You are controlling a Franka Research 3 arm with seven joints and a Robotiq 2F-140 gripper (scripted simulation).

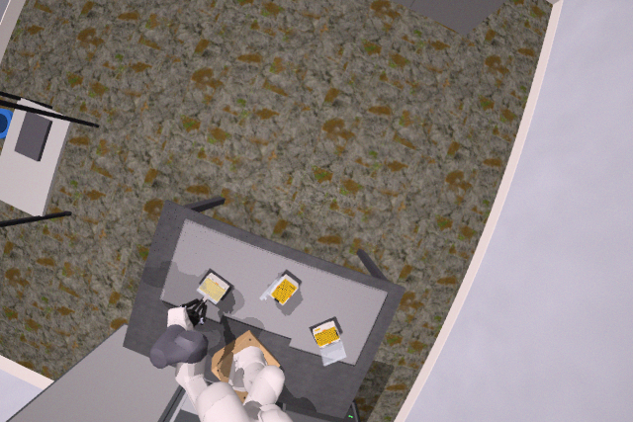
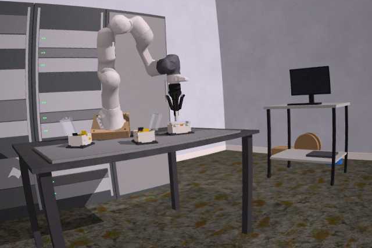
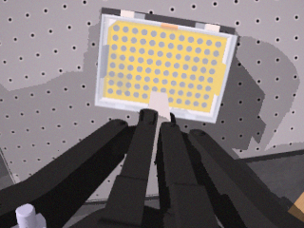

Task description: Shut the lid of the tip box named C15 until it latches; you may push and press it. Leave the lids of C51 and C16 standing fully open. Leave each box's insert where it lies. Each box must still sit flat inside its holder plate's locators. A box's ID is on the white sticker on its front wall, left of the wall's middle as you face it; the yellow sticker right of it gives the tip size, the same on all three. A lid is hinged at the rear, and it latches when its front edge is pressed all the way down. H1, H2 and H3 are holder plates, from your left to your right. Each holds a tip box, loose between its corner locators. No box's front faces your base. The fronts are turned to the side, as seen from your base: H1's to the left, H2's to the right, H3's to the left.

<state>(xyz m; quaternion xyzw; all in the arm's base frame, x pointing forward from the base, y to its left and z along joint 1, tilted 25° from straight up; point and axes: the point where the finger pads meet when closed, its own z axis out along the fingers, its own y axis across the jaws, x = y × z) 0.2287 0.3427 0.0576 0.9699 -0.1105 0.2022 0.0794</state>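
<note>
So we had three tip boxes on the grey mat (image 1: 326, 274), and honestly none of the sticker writing was readable: the white and yellow labels showed up as tiny blobs in the exterior view and nothing more. That meant we couldn't say from the pictures which box was C15.

We had our gripper (image 3: 158, 114) clenched tight with a thin, pale tool between its fingers, pointing down over the leftmost box (image 1: 213, 288) as seen from our base. In the wrist view the closed fingertips sat right at the box's near edge, over its yellow insert (image 3: 166, 64). The tool's pale end poked out just past the tips. That box's lid looked down and flat, with the insert showing pale through it in the top view.

The middle box (image 2: 144, 136) and the right-hand box (image 2: 79, 139) both had their clear lids standing up. All three sat on dark holder plates.

Off to the side there was a monitor (image 2: 309, 81) on a cart (image 2: 306, 105), screen dark, no brand visible.
</note>
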